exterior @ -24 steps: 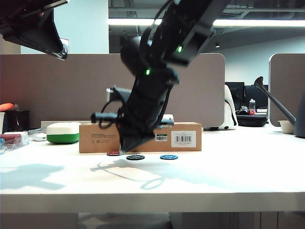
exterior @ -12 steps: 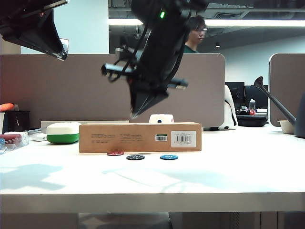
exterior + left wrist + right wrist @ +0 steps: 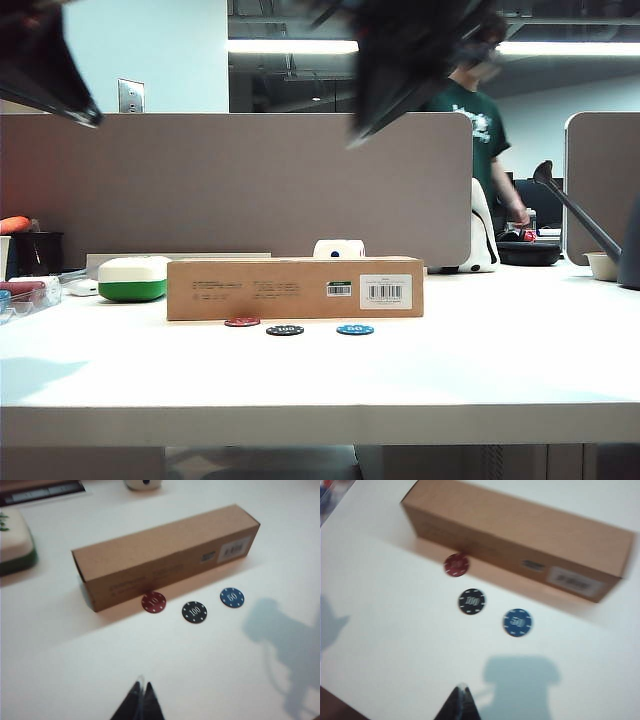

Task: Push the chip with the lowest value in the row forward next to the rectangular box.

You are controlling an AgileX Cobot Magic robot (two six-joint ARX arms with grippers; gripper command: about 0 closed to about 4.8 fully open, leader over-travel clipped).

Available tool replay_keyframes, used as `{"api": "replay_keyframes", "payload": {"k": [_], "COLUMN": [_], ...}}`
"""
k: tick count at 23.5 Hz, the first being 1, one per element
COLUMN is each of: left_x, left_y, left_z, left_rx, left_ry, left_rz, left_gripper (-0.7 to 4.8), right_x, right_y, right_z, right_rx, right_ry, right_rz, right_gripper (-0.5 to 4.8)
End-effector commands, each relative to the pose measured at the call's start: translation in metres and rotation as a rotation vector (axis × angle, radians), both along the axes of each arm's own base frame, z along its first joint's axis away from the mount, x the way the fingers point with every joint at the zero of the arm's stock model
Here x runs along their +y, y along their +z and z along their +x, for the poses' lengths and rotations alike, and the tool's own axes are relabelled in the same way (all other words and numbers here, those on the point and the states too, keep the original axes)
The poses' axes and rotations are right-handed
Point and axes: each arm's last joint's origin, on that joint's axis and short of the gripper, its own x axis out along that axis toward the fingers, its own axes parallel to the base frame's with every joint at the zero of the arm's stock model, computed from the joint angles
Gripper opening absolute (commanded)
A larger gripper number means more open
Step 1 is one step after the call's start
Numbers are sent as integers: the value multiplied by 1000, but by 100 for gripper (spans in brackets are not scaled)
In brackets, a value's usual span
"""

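Note:
The red chip (image 3: 242,322) marked 10 lies at the foot of the brown rectangular box (image 3: 294,288), set back from the black 100 chip (image 3: 285,330) and blue 50 chip (image 3: 354,329) of the row. My right gripper (image 3: 354,140) hangs blurred high above the box, far from the chips. My left gripper (image 3: 92,118) is high at the left. In the left wrist view the gripper (image 3: 140,686) is shut and empty above the bare table, with the red chip (image 3: 153,602) against the box (image 3: 165,555). The right gripper (image 3: 462,687) is also shut and empty, well above the red chip (image 3: 456,565).
A white-and-green case (image 3: 132,278) sits left of the box, with a clear container (image 3: 25,295) and a dark cup (image 3: 35,252) at the far left. A small white round object (image 3: 339,248) stands behind the box. A person (image 3: 470,130) stands behind the partition.
My right arm has lifted from table level beside the red chip to the top of the view. The chips have not moved. The person has come into sight behind the partition.

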Motion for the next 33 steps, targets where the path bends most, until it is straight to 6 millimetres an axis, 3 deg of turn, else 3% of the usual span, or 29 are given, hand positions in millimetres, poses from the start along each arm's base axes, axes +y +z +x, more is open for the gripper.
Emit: {"api": "replay_keyframes", "payload": {"k": [1, 4, 11, 20, 28, 33], "left_x": [10, 21, 43, 57, 78, 79], "left_y": [-9, -27, -73, -86, -119, -119], "left_z": [-21, -45, -79, -73, -63, -63], "left_rx": [-66, -178, -334, -327, -280, -288], "left_ry": [0, -1, 52, 225, 509, 540], "left_rz": [-31, -84, -146, -111, -42, -33], "left_gripper": [-5, -5, -5, -5, -5, -5], "right_x": [-23, -48, -61, -59, -57, -57], "right_y": [16, 27, 24, 26, 27, 27], "right_z": [-24, -50, -65, -64, -64, -64], "right_rx": [-61, -128, -126, -125, -134, -135], "right_ry": [-45, -62, -84, -109, -106, -106], "right_rz": [72, 134, 186, 232, 243, 243], "right_gripper": [-5, -5, -5, -5, -5, -5]}}
